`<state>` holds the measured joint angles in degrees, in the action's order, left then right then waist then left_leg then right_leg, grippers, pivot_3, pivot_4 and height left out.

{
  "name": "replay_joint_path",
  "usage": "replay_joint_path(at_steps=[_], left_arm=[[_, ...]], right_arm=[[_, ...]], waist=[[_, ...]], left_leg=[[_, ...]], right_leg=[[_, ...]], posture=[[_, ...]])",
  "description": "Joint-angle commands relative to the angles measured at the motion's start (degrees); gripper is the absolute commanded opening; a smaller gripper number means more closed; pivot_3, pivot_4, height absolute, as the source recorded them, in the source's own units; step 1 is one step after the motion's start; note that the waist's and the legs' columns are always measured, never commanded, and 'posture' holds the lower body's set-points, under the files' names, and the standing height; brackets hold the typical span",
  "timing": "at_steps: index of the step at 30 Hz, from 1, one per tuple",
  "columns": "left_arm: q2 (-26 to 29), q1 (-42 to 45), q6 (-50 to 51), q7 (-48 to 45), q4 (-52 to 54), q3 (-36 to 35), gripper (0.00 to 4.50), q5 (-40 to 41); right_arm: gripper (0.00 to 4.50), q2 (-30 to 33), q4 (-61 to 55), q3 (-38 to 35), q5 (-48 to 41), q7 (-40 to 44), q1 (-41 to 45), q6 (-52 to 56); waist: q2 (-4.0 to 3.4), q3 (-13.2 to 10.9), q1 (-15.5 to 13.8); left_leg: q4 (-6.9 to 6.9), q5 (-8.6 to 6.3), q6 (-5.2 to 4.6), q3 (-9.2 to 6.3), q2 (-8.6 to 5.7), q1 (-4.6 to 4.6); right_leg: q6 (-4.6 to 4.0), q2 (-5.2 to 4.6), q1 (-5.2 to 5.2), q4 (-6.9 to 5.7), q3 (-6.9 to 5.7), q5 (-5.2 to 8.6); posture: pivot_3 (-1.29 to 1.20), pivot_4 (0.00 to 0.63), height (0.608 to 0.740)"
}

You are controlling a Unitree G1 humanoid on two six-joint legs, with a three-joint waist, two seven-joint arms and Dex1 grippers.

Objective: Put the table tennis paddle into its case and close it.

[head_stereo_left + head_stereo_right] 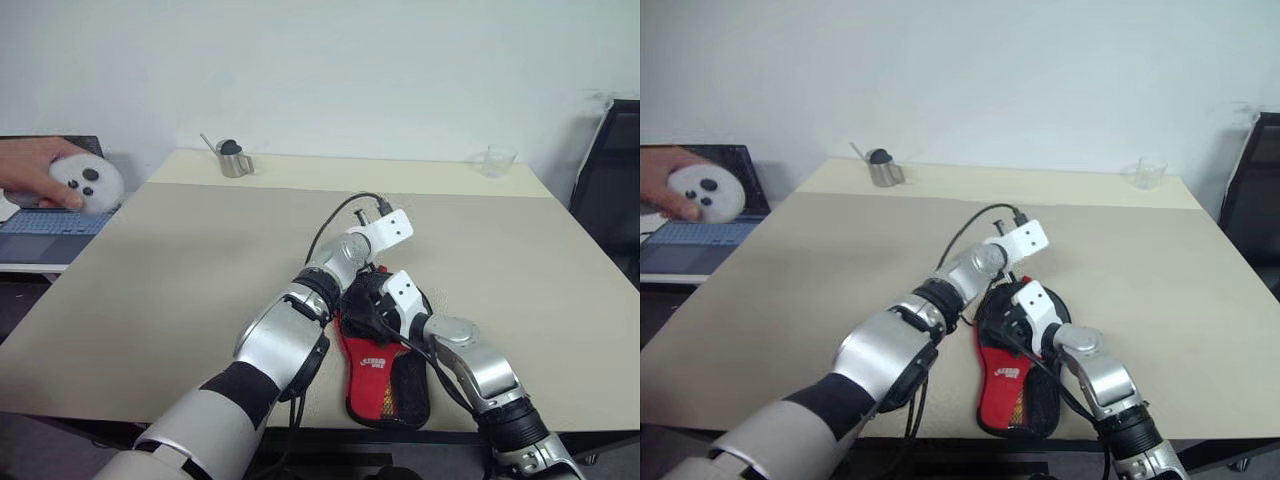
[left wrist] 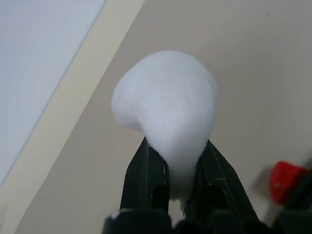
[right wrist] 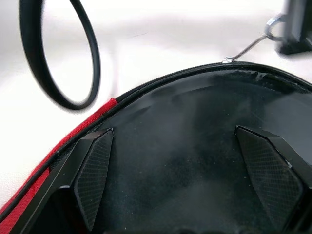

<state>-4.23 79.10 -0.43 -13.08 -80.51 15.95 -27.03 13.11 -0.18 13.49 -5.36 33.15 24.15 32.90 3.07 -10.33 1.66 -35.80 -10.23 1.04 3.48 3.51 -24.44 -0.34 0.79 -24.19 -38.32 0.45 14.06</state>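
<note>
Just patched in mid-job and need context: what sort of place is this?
Probably an office or lab test setup: a plain beige table against a white wall, a laptop alongside, and a person's hand holding a white controller.

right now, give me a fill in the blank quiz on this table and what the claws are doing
1. The jaws of the right claw, above the case, stand ___.
2. The left claw pinches a lump coloured ___.
3. The case's lettered panel is coloured ___.
4. A person's hand holds a white controller above a ___.

Missing words: open; white; red; laptop
</note>
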Motion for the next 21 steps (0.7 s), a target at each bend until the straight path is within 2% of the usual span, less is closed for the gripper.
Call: replay_joint_path(at_steps=[1, 21], left_arm=[[-1.8, 1.7, -2.6, 0.9, 1.8, 0.8, 0.21, -0.8], [-11.7, -0.4, -6.5, 1.4, 2.2, 5.9, 0.21, -3.4]], right_arm=[[4.36, 0.4, 2.1, 1.1, 0.3, -0.5, -2.5, 3.9], [4.36, 0.7, -2.7, 1.1, 0.0, -2.3, -4.5, 7.4]], waist=[[0.00, 0.0, 0.0], [-0.02, 0.0, -0.2]], left_leg=[[0.01, 0.00, 0.00, -0.01, 0.00, -0.02], [-0.01, -0.01, -0.01, -0.12, 0.00, -0.32]], right_leg=[[0.00, 0.00, 0.01, 0.05, -0.04, 0.00], [0.03, 0.00, 0.02, 0.28, -0.38, 0.00]], posture=[[0.00, 0.150, 0.740], [0.00, 0.150, 0.740]])
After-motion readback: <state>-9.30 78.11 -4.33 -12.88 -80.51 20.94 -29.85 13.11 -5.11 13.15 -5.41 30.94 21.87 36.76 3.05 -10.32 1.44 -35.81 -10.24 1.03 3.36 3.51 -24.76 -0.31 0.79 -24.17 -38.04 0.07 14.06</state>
